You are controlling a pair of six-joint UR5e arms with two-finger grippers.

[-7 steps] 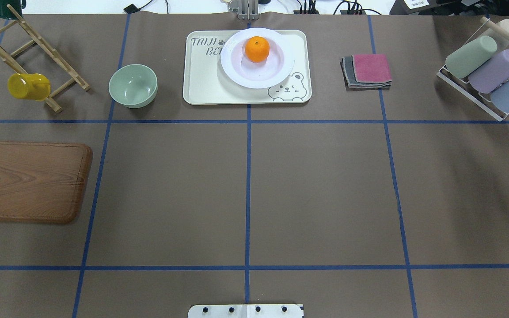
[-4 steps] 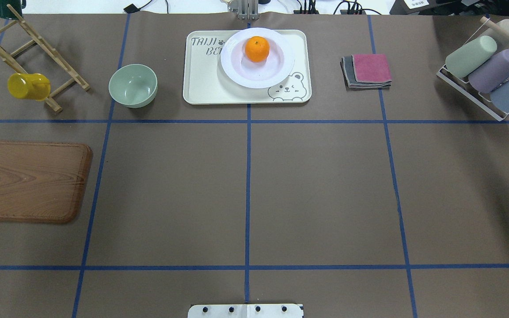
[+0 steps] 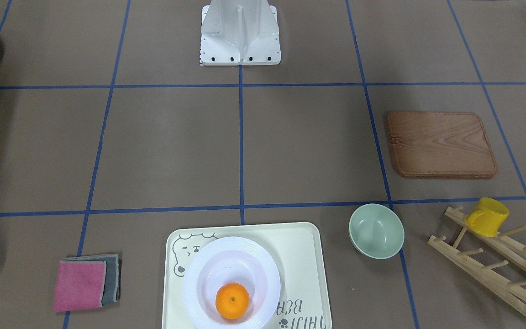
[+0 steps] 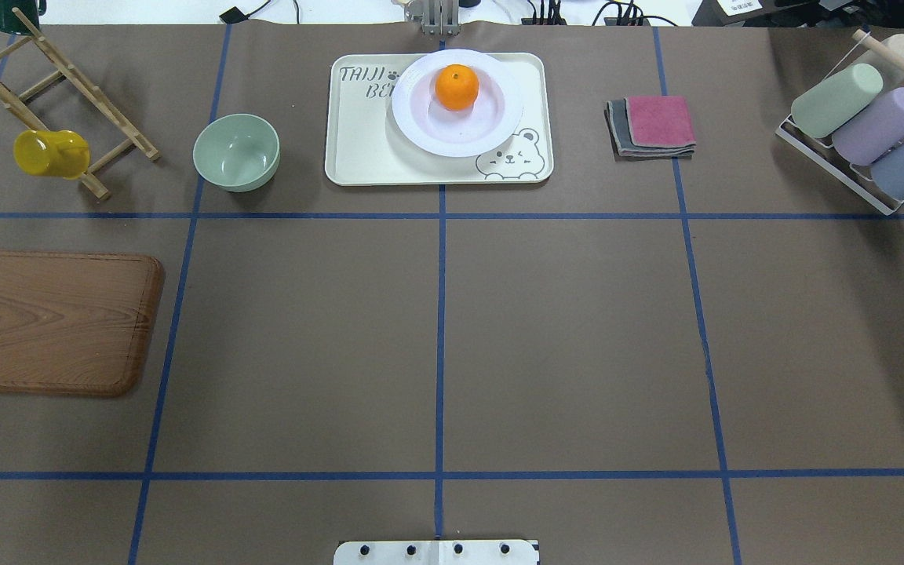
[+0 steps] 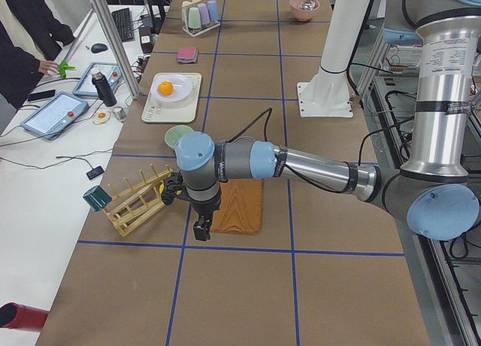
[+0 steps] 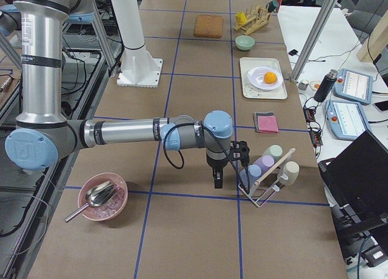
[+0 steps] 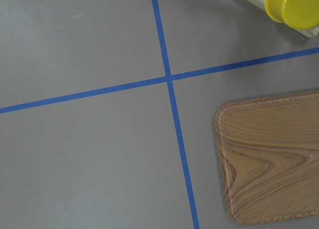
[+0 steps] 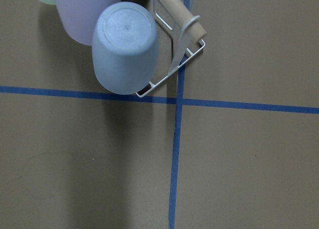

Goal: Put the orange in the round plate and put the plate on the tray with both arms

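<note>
The orange (image 4: 456, 87) lies in the round plate (image 4: 413, 125), and the plate rests on the cream tray (image 4: 358, 149) at the far middle of the table. The front-facing view shows the same: orange (image 3: 232, 300) in the plate (image 3: 194, 283) on the tray (image 3: 299, 246). Neither gripper is near them. My left gripper (image 5: 201, 229) hangs over the table's left end, by the wooden board. My right gripper (image 6: 217, 181) hangs at the right end, beside the cup rack. Both show only in the side views, so I cannot tell whether they are open or shut.
A pale green bowl (image 4: 236, 151) stands left of the tray, and folded cloths (image 4: 652, 125) lie to its right. A wooden board (image 4: 52, 322) and a peg rack with a yellow cup (image 4: 50, 153) are at the left. A cup rack (image 4: 860, 125) is at the right.
A second ago the black tip of my right gripper showed at the overhead view's right edge by the cup rack; it has since left that view. Orange, plate and tray have not moved.
</note>
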